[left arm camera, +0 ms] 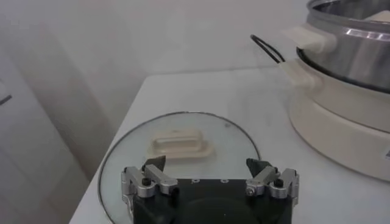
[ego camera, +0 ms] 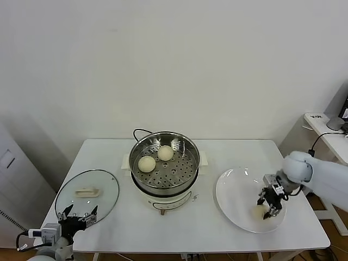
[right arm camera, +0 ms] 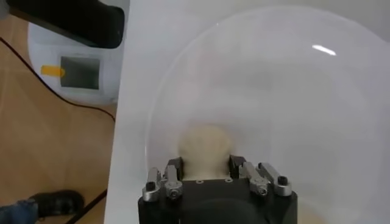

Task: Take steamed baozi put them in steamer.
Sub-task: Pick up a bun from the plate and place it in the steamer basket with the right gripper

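Note:
Two cream-white steamed baozi (ego camera: 146, 163) (ego camera: 166, 153) lie inside the shiny steamer (ego camera: 185, 142) at the table's middle. A third baozi (ego camera: 261, 211) (right arm camera: 205, 145) rests on the white plate (ego camera: 234, 190) at the right. My right gripper (ego camera: 268, 209) (right arm camera: 204, 164) is down on the plate with its fingers pressed against both sides of this baozi. My left gripper (ego camera: 80, 212) (left arm camera: 207, 167) hangs open at the table's front left, over the near edge of the glass lid (ego camera: 87, 190), with nothing between its fingers.
The steamer sits on a white cooker base (ego camera: 166, 197) with a black cord (ego camera: 139, 131) running behind it. In the right wrist view the plate lies close to the table's right edge, with the floor and a white device (right arm camera: 76, 67) below.

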